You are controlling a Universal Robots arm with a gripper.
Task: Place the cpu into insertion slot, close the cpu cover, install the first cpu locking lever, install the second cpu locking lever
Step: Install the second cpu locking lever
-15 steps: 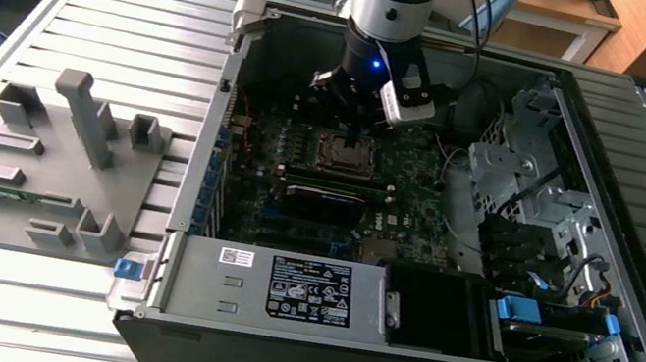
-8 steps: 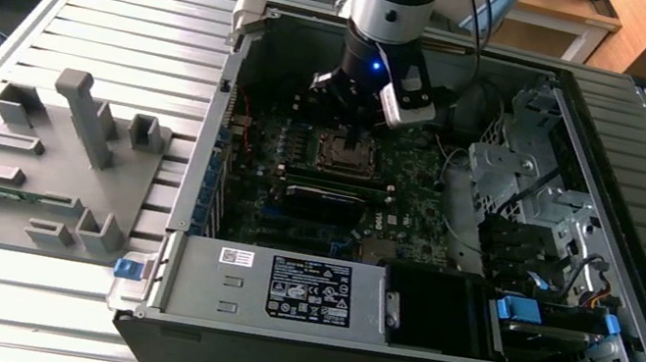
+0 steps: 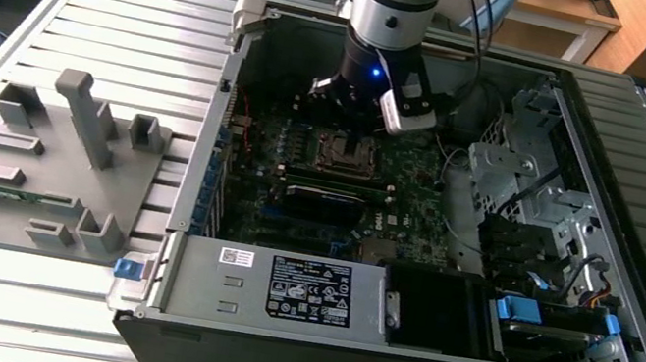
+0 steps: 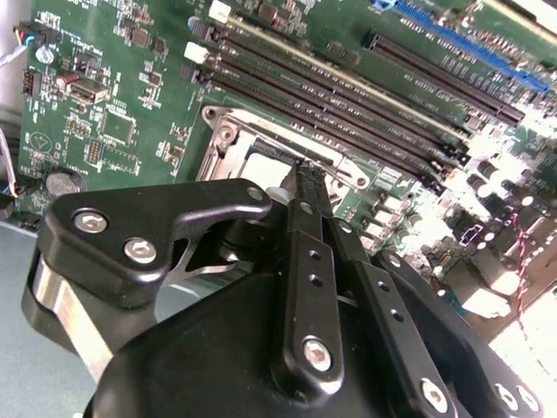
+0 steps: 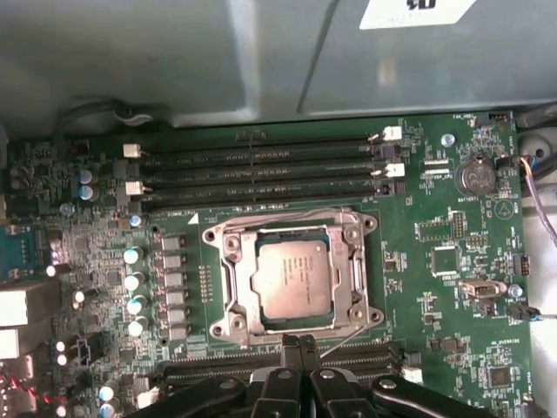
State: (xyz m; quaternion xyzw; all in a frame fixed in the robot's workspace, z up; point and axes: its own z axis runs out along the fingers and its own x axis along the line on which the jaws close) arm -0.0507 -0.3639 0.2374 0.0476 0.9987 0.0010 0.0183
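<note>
Already we see the cpu [image 5: 294, 277] seated in the slot [image 5: 228, 306] with the cover [image 5: 291, 229] down around it. Our gripper [image 5: 298, 345], fingers together, hovers just beside the socket's edge, at a thin lever [image 5: 345, 340] angling outward.

**My arm reached straight down, fingers pressed together**

My grey-and-black cylindrical arm [image 3: 392, 14] hung nearly vertical, a small blue light glowing at the wrist. My black metal two-fingered gripper [image 5: 298, 341] pointed downward, and its slim black fingers [image 4: 306, 218] met tip to tip, with no gap between them in both wrist views.
</note>
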